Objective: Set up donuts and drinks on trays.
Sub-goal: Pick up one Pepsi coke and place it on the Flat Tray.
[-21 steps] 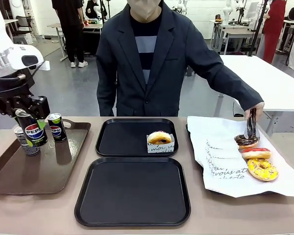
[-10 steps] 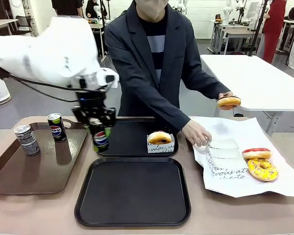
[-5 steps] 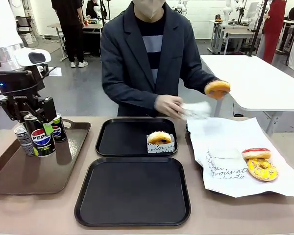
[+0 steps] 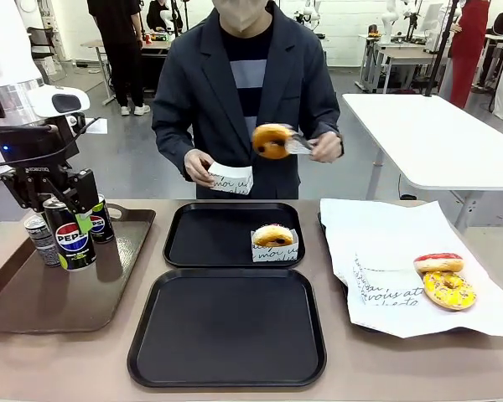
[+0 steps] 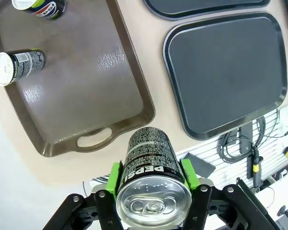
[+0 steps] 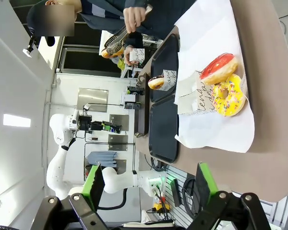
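My left gripper [image 4: 64, 203] is shut on a black Pepsi can [image 4: 70, 239], held upright over the brown tray [image 4: 33, 310]. In the left wrist view the green pads [image 5: 116, 173] clamp that can [image 5: 151, 167] on both sides. Another Pepsi can [image 4: 100, 219] and a grey can [image 4: 38, 237] stand on the brown tray. Two black trays lie mid-table: the far tray [image 4: 210, 239] holds a sleeved golden donut [image 4: 273, 236], the near tray [image 4: 226, 331] is bare. The person holds a golden donut [image 4: 272, 141] in tongs and a paper sleeve [image 4: 231, 178]. My right gripper [image 6: 149, 191] is open, with nothing between its fingers.
At the right a white printed paper [image 4: 386, 243] carries a pink donut [image 4: 437, 263] and a yellow-sprinkled donut [image 4: 448, 290]. The person stands close at the far edge, arms above the far black tray. Bare table shows between the brown tray and the black trays.
A second ago my left gripper held the can beside the far black tray; now it hangs over the brown tray. The person has lifted a donut in tongs and picked up a sleeve.
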